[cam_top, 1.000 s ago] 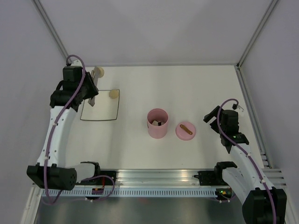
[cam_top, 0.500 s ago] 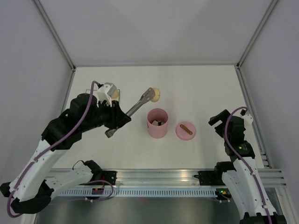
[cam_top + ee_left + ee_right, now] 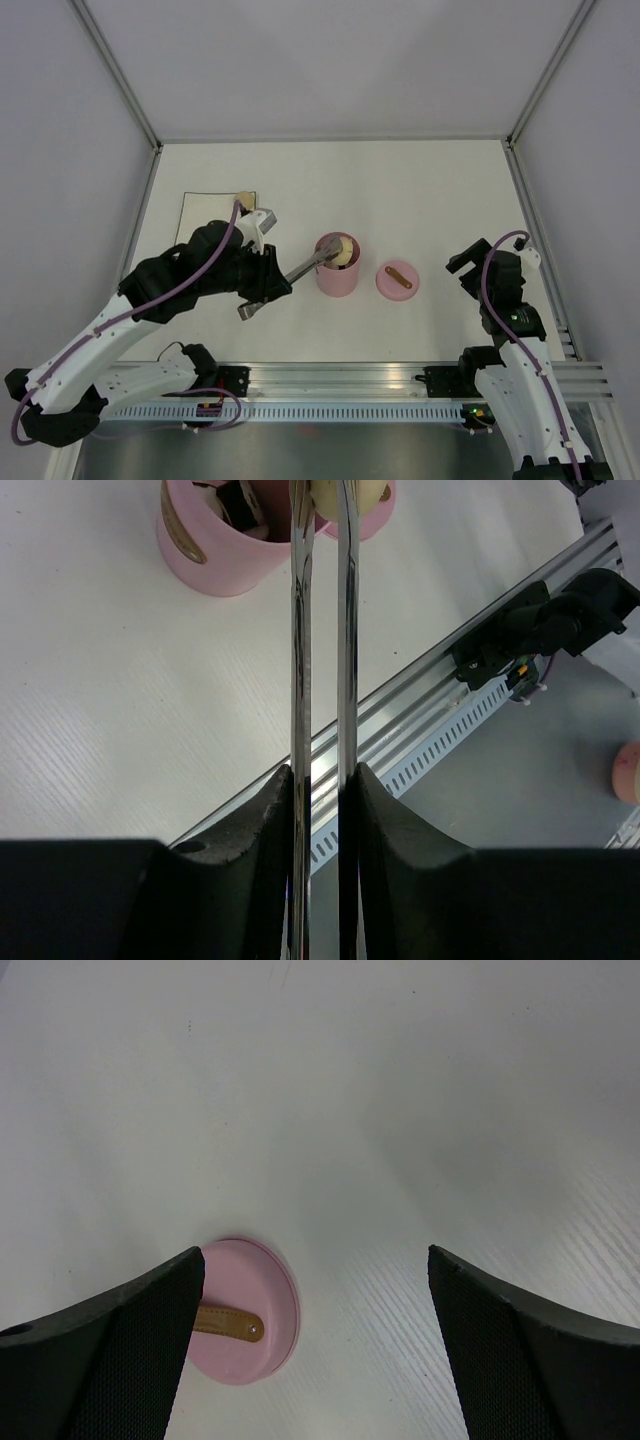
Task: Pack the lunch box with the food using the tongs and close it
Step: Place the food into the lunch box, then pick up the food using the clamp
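Note:
My left gripper (image 3: 266,288) (image 3: 323,780) is shut on the silver tongs (image 3: 305,268) (image 3: 300,630), both arms squeezed between its fingers. The tongs' tips pinch a round beige ball of food (image 3: 343,249) (image 3: 345,494) right over the open top of the pink lunch box (image 3: 337,272) (image 3: 225,565). Dark sushi-like pieces (image 3: 236,500) lie inside the box. Its pink lid (image 3: 397,281) (image 3: 250,1325) with the brown strap rests flat on the table to the box's right. My right gripper (image 3: 468,262) (image 3: 315,1252) hangs open just right of the lid, holding nothing.
A white mat with a thin black outline (image 3: 208,210) lies at the back left, with one beige ball (image 3: 242,197) on its far edge. The metal rail (image 3: 340,380) runs along the near edge. White walls enclose the table.
My left arm has swung the tongs and the ball from the mat at the back left to above the lunch box. The right arm shifted slightly at first, then stayed still.

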Controlling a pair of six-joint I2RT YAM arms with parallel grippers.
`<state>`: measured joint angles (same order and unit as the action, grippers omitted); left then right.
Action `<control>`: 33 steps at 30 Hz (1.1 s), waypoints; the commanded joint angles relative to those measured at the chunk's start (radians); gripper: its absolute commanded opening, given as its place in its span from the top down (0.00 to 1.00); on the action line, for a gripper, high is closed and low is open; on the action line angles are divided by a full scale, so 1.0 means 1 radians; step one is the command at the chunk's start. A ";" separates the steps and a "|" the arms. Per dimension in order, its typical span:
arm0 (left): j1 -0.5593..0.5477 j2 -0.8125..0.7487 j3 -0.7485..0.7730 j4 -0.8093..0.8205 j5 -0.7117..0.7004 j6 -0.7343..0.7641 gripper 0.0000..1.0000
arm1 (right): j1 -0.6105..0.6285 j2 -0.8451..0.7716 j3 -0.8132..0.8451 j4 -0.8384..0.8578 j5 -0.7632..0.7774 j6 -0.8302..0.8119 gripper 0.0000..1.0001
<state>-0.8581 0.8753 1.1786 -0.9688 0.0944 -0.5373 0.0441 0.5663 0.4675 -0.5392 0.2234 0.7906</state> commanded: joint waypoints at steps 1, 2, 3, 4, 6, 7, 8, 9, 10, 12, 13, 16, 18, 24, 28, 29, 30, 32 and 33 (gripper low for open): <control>-0.016 0.034 0.006 0.050 -0.047 -0.021 0.71 | 0.003 -0.011 0.003 -0.013 0.014 -0.001 0.02; -0.018 0.039 0.006 0.051 -0.057 -0.017 0.71 | 0.003 -0.017 0.002 -0.018 0.017 -0.002 0.02; -0.018 0.044 0.006 0.051 -0.074 -0.013 0.70 | 0.003 -0.023 0.003 -0.024 0.025 -0.008 0.02; -0.018 0.045 0.007 0.051 -0.081 -0.010 0.70 | 0.003 -0.026 0.005 -0.028 0.030 -0.010 0.02; -0.018 0.056 0.012 0.051 -0.088 -0.006 0.68 | 0.003 -0.037 0.002 -0.033 0.036 -0.011 0.02; -0.018 0.068 0.010 0.051 -0.087 -0.004 0.68 | 0.003 -0.040 0.000 -0.033 0.037 -0.014 0.02; -0.019 0.073 0.006 0.051 -0.088 -0.004 0.67 | 0.003 -0.040 -0.003 -0.031 0.037 -0.013 0.02; -0.019 0.080 0.004 0.051 -0.091 -0.004 0.66 | 0.003 -0.040 -0.006 -0.030 0.037 -0.013 0.02; -0.019 0.082 0.004 0.051 -0.090 -0.004 0.65 | 0.003 -0.039 -0.006 -0.028 0.037 -0.013 0.02; -0.019 0.086 0.006 0.053 -0.090 -0.006 0.62 | 0.004 -0.031 -0.006 -0.025 0.034 -0.013 0.02; -0.019 0.088 0.009 0.053 -0.091 -0.003 0.61 | 0.003 -0.028 -0.006 -0.022 0.034 -0.014 0.02; -0.019 0.088 0.023 0.051 -0.091 0.005 0.54 | 0.003 -0.016 -0.004 -0.012 0.031 -0.014 0.02; -0.019 0.085 0.032 0.051 -0.090 0.013 0.52 | 0.003 -0.006 -0.004 -0.005 0.028 -0.017 0.02; -0.019 0.088 0.076 0.045 -0.090 0.028 0.46 | 0.003 0.009 -0.001 0.004 0.021 -0.022 0.02; -0.019 0.102 0.108 0.029 -0.119 0.036 0.45 | 0.003 0.010 0.002 0.011 0.021 -0.021 0.02; -0.018 0.100 0.127 0.022 -0.166 0.034 0.45 | 0.003 0.010 0.002 0.015 0.019 -0.021 0.02; -0.018 0.097 0.142 0.013 -0.197 0.033 0.45 | 0.003 0.012 0.003 0.016 0.021 -0.021 0.02; -0.015 0.096 0.189 -0.017 -0.308 0.033 0.43 | 0.003 0.020 0.005 0.021 0.016 -0.022 0.02; -0.013 0.099 0.206 -0.028 -0.349 0.036 0.42 | 0.003 0.021 0.002 0.027 0.011 -0.024 0.02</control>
<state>-0.8726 0.9775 1.2949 -0.9821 -0.0849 -0.5297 0.0441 0.5808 0.4652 -0.5457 0.2401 0.7807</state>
